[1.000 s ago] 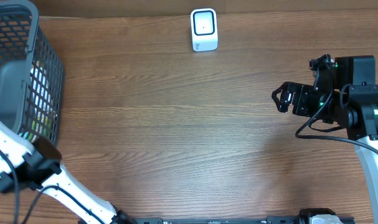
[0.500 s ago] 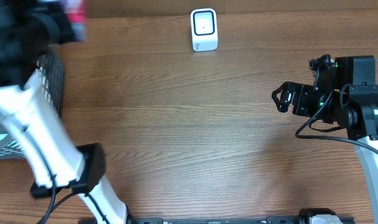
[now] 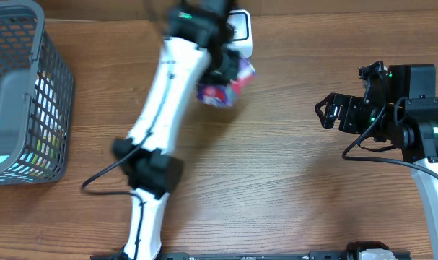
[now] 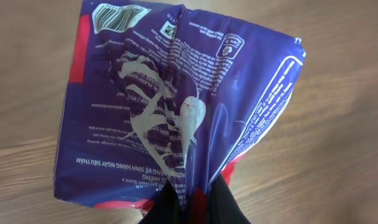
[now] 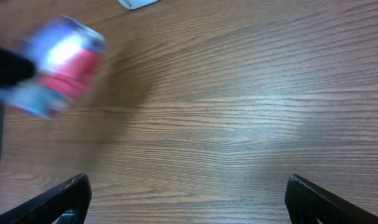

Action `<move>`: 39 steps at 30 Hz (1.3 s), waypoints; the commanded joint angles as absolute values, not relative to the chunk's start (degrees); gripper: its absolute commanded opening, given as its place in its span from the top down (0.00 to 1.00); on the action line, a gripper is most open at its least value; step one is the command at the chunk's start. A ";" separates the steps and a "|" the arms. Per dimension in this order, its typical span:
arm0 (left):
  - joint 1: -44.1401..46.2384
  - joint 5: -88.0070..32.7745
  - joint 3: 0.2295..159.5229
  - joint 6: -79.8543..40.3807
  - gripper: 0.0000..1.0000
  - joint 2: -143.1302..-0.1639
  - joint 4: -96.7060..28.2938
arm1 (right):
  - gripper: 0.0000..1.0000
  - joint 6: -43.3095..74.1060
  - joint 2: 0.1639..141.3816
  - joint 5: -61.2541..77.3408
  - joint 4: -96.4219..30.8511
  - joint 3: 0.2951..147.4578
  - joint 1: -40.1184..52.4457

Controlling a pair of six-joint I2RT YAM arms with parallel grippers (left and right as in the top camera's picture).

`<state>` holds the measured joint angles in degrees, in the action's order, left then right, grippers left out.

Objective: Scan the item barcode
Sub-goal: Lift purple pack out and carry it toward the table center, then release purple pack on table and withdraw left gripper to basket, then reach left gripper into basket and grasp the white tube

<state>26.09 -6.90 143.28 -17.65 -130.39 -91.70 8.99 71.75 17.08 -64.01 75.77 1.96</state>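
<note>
Brown wooden bench (image 3: 276,180). At top middle, the left jaws squeeze the shiny purple plastic bag (image 3: 224,85) just below the little white scanner box (image 3: 242,32). The barcode (image 4: 117,15) is at the bag's far corner. Far right, the right jaws hang wide open.

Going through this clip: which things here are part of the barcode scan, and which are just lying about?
In the job:
- purple packet, pinched by the left gripper
- its barcode
- white scanner, close to the packet

Lying about:
- wire basket
- right gripper, open and holding nothing
</note>
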 commanded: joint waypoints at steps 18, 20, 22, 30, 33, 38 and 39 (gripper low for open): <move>23.77 -5.96 163.61 -16.97 0.32 -127.98 -96.64 | 0.00 8.99 71.81 16.51 -63.96 76.95 1.85; 19.86 -4.84 166.23 -15.49 0.27 -124.55 -96.82 | 0.00 8.99 71.81 16.51 -63.96 76.95 1.85; 14.44 -1.43 167.37 -15.03 0.26 -120.53 -96.79 | 0.00 8.99 71.81 16.53 -63.96 76.95 1.85; -15.09 -1.65 167.44 -14.98 0.25 -112.57 -96.79 | 0.00 9.02 71.81 16.53 -63.96 76.95 1.85; -24.64 -0.25 166.15 -13.47 0.25 -113.12 -96.79 | 0.00 9.02 71.81 16.51 -64.40 76.95 1.85; -35.97 -0.54 162.56 -10.22 0.25 -116.36 -95.15 | 0.00 8.97 71.81 16.23 -66.65 76.95 1.85; -37.19 -2.44 161.73 -8.21 0.25 -117.40 -94.70 | 0.00 8.97 71.81 15.97 -66.76 76.95 1.85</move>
